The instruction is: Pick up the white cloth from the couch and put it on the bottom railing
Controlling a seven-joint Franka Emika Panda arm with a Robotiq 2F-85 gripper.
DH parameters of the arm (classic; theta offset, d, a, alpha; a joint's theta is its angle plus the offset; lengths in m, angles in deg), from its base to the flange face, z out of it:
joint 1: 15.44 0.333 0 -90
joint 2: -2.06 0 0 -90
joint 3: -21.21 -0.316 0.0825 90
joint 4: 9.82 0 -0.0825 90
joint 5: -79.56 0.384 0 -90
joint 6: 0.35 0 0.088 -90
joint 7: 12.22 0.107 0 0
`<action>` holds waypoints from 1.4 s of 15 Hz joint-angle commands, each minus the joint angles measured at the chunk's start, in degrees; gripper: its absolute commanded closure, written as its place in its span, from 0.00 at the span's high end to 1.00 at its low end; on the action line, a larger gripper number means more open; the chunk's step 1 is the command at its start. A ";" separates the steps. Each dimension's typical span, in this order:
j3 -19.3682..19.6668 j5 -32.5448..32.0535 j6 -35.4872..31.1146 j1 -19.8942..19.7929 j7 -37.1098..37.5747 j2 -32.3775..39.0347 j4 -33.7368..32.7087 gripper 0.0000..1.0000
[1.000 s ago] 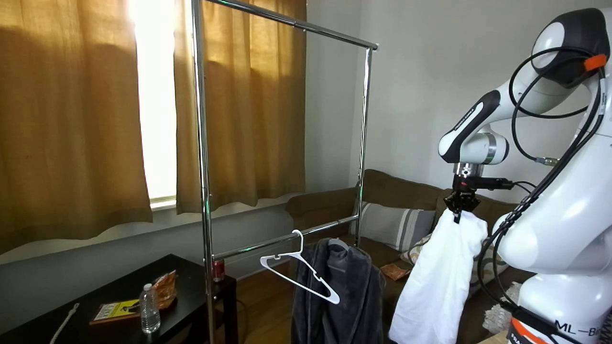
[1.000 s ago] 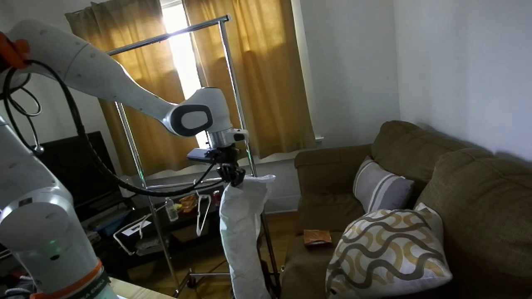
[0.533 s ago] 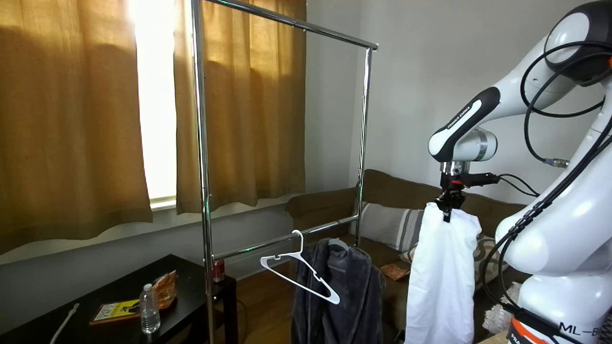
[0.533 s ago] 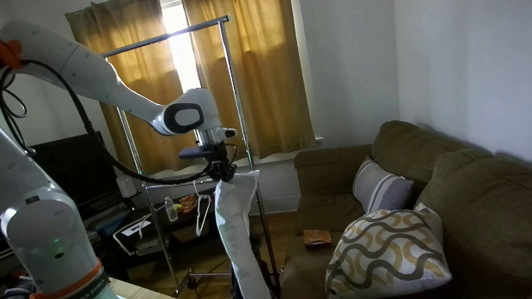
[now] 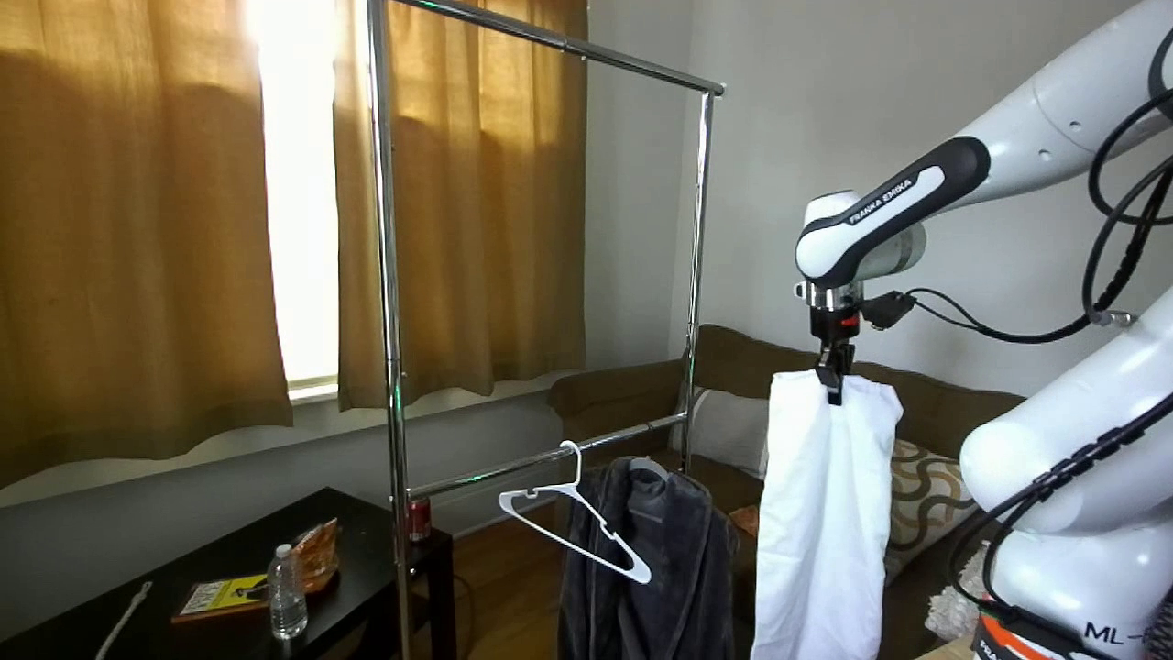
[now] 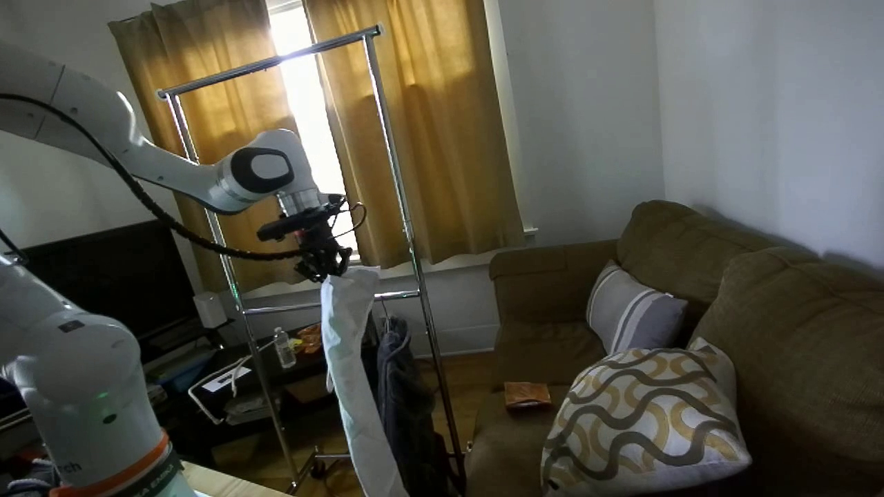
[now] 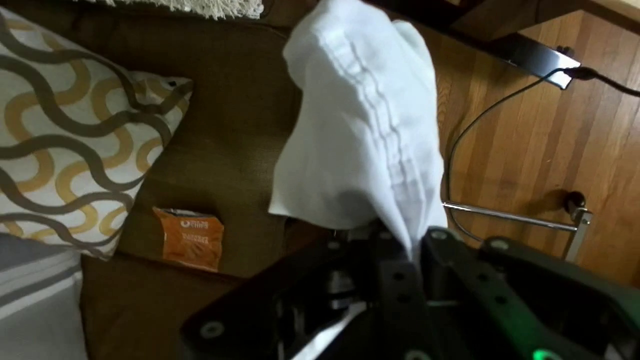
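Observation:
Pinched at its top edge, the white cloth (image 5: 820, 522) hangs long and limp in both exterior views, with its lower end out of frame. My gripper (image 5: 835, 390) is shut on it; in the wrist view a fold of the white cloth (image 7: 360, 125) runs between the fingertips. The bottom railing (image 5: 486, 473) of the chrome rack lies left of the cloth, apart from it. From another side, the cloth (image 6: 359, 386) crosses in front of the bottom railing (image 6: 283, 308); no contact shows. Behind and below the cloth is the brown couch (image 5: 623, 394).
A white hanger (image 5: 575, 484) and a dark grey garment (image 5: 674, 550) hang at the bottom railing. A rack upright (image 6: 395, 159) stands near the arm. A black table (image 5: 348, 513) holds a bottle (image 5: 286, 596). On the couch lie a patterned cushion (image 6: 642, 421) and an orange packet (image 6: 527, 395).
My gripper has moved left and slightly up in both exterior views, carrying the cloth along. The cloth's lower part has swung. The dark garment now shows beside the cloth in an exterior view.

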 commanded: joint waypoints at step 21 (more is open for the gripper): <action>-5.41 -2.41 -2.24 14.78 -12.03 2.79 -10.66 0.01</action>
